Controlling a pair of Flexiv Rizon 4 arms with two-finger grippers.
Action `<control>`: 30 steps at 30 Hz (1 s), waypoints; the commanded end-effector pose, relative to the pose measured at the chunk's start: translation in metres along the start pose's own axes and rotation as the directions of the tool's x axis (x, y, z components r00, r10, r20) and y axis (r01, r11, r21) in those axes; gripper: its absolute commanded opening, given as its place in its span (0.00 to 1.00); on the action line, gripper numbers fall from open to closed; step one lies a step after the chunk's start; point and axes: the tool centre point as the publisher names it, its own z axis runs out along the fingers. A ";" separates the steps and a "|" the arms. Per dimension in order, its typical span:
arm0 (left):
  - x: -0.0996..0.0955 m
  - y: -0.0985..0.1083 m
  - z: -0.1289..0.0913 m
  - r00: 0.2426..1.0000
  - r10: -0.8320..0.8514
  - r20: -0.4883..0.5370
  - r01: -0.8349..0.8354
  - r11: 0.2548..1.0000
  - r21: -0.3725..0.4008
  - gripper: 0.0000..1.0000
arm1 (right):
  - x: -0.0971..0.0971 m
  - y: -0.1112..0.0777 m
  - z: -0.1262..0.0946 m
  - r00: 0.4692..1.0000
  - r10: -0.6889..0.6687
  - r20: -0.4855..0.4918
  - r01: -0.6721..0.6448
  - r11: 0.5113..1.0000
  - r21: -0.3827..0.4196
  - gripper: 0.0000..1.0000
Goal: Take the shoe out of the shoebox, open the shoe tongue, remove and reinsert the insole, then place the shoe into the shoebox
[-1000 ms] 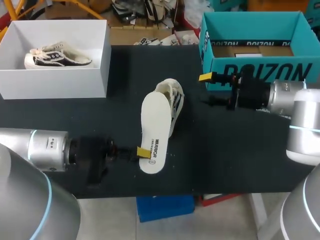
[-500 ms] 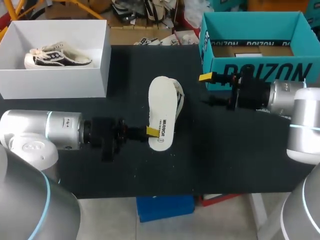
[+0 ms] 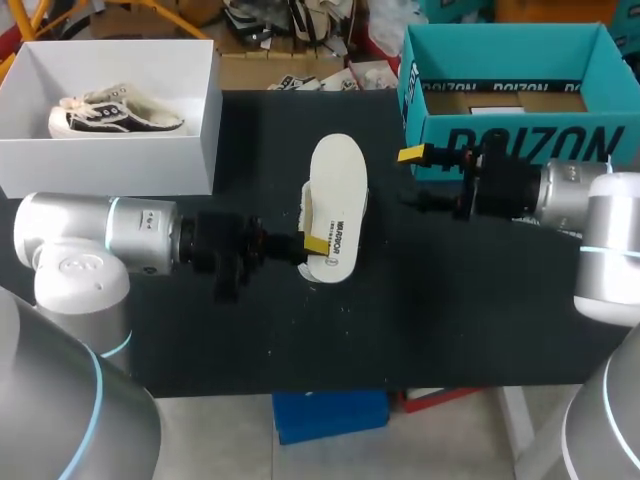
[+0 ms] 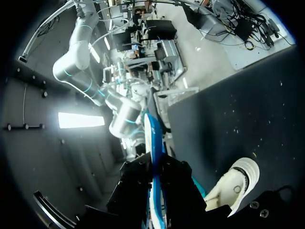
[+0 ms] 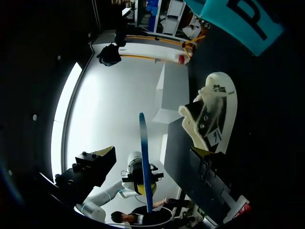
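since a second ago my left arm has swung up from the lower middle of the frame toward its centre, carrying the insole (image 3: 336, 200) with it; the right arm has not shifted. now the left gripper (image 3: 314, 245) sits just left of centre in the head view, clamped on the near end of the white insole, with one yellow tip showing on top. the insole hangs flat over the shoe (image 5: 212, 112) and hides nearly all of it from above. the right wrist view shows the insole edge-on as a thin blue line, raised clear of the shoe with a gap between them. the shoe lies on the dark table (image 3: 450, 300) in the middle of the frame, its laces loose. the right gripper (image 3: 418, 180) hovers right of centre, just in front of the teal shoebox (image 3: 510, 140), fingers spread wide and holding nothing. the white shoebox (image 3: 150, 155) at upper left holds another shoe (image 3: 115, 112).
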 end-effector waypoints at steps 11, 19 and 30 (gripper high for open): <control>0.003 -0.001 -0.001 1.000 -0.003 -0.002 0.003 1.000 -0.013 0.00 | 0.000 -0.001 0.001 1.000 0.000 0.001 0.000 1.000 -0.003 1.00; 0.012 0.012 -0.011 1.000 -0.003 0.010 0.003 0.998 -0.061 0.00 | 0.000 -0.001 0.001 1.000 0.000 0.001 0.000 1.000 -0.003 1.00; 0.018 0.029 -0.014 1.000 0.003 -0.022 -0.004 0.998 -0.057 0.00 | 0.000 -0.001 0.001 1.000 0.000 0.001 0.000 1.000 -0.003 1.00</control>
